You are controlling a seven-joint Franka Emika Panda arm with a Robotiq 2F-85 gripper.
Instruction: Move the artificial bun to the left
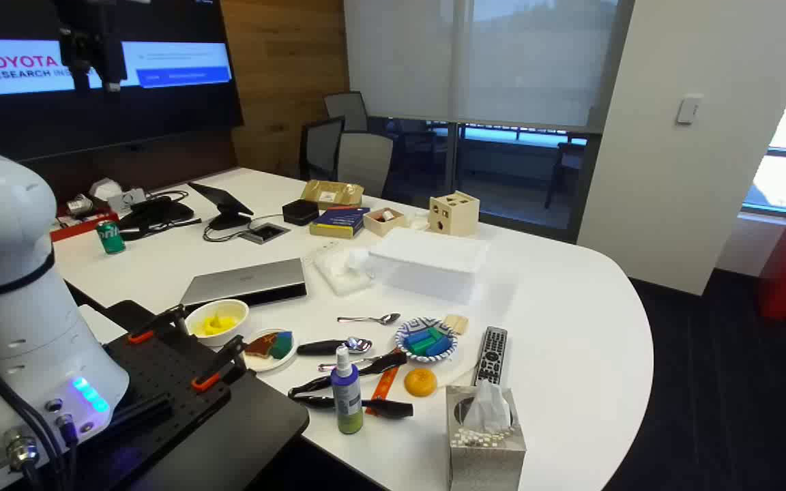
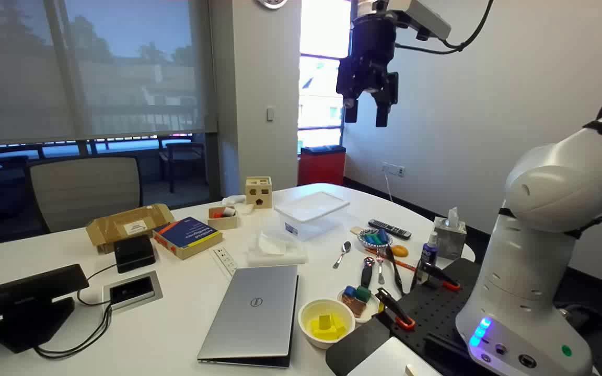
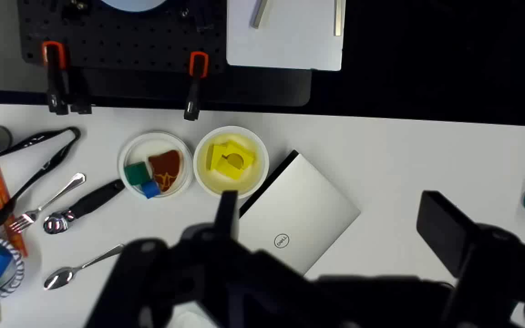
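Sitting just beside the patterned bowl [image 3: 17,269], on the side toward the robot arm [image 2: 546,183], the artificial bun [image 1: 421,382] lies ungrasped on the bench [image 1: 563,348]

Likely light and springy, it should bear a gentle squeeze across its widest sides, clear of the bowl; pinched high on the dome, it might slip out. Orange-tan, small and rounded, it shows as a low dome in both exterior views, cut off at the wrist view's edge. Well above and apart from the bowl, the tool [image 2: 366,119] hangs with its jaws spread and nothing between them
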